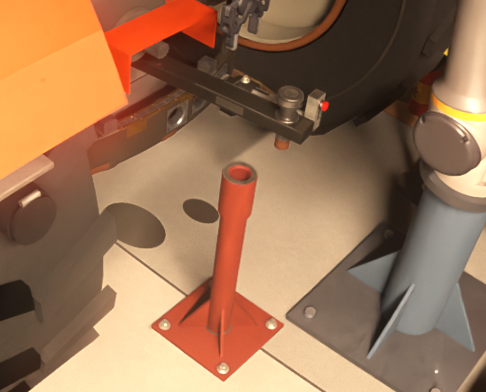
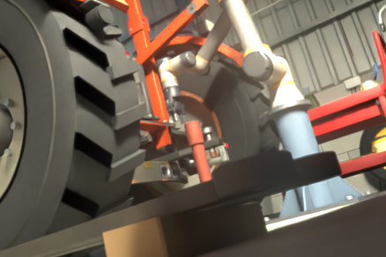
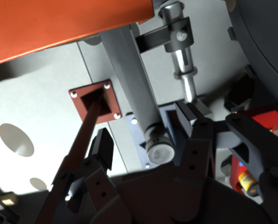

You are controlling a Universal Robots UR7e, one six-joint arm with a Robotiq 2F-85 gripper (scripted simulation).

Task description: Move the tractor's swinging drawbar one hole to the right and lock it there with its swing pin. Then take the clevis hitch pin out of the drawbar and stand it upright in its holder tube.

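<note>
The dark drawbar (image 1: pixel 227 92) runs out from under the orange tractor body toward the big rear tyre, and in the wrist camera it shows as a grey bar (image 3: pixel 129 85). The clevis hitch pin (image 1: pixel 289 102) stands through its outer end, its grey head on top and a tip showing below. A small swing pin head (image 1: pixel 245 79) sits further in on the bar. My gripper (image 1: pixel 237 20) hangs above the inner part of the drawbar, open and empty. The red holder tube (image 1: pixel 234 240) stands upright on its square base plate on the floor in front.
The orange crossbeam (image 1: pixel 167 27) sits right beside the gripper, with the large black tyre (image 1: pixel 362 50) behind it. The robot's blue pedestal (image 1: pixel 427 265) stands on a grey plate at right. Pale floor lies around the tube.
</note>
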